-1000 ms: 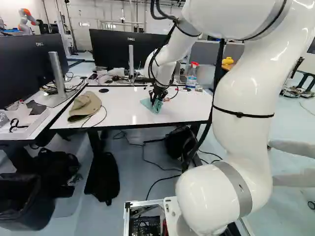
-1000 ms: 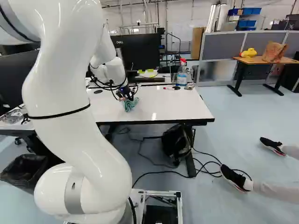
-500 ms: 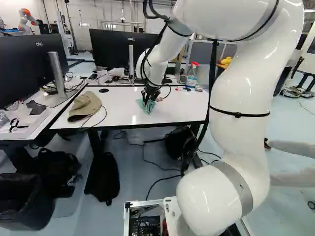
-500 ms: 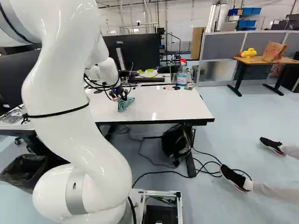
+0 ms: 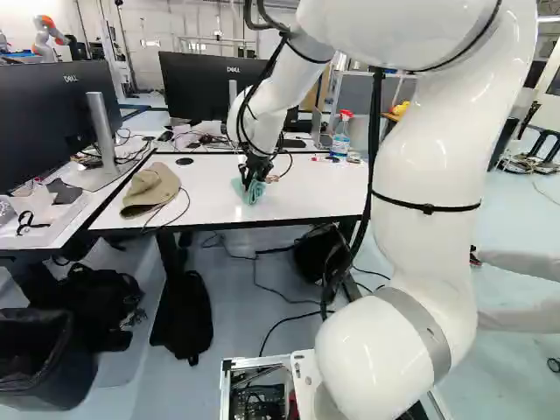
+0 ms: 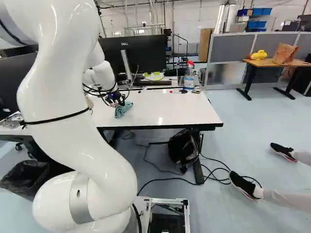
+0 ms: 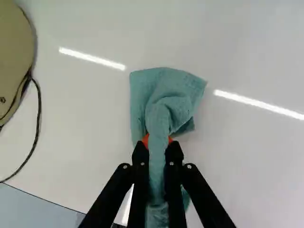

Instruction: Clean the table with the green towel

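My gripper (image 5: 250, 181) is clenched on the green towel (image 7: 166, 88). In the wrist view, both fingers press a bunched fold from two sides, with the orange pads (image 7: 145, 141) partly showing beside the cloth. The gathered fold runs lengthwise between the fingers; the wider, creased portion spreads ahead of the fingertips against the white table (image 5: 306, 191). A small part of the towel also shows beside one finger.

My arm (image 5: 426, 175) reaches out over the table and angles down to the gripper. The towel is positioned between the table's near and far edges, toward the middle of its width in the left base view.

Adjacent items are located as follows. The tan hat (image 5: 151, 190) rests on the table, left of the towel in the left base view and apart from it. Its dark cord (image 7: 38, 118) curves out onto the table surface. A black disc (image 5: 184, 161) lies beyond the hat. The spray bottle (image 6: 189, 77), fitted with a red top, stands upright near the far edge, right of the towel in both base views. A monitor (image 5: 197, 86) stands beyond the table. The backpack (image 6: 183, 148) is positioned below the table.
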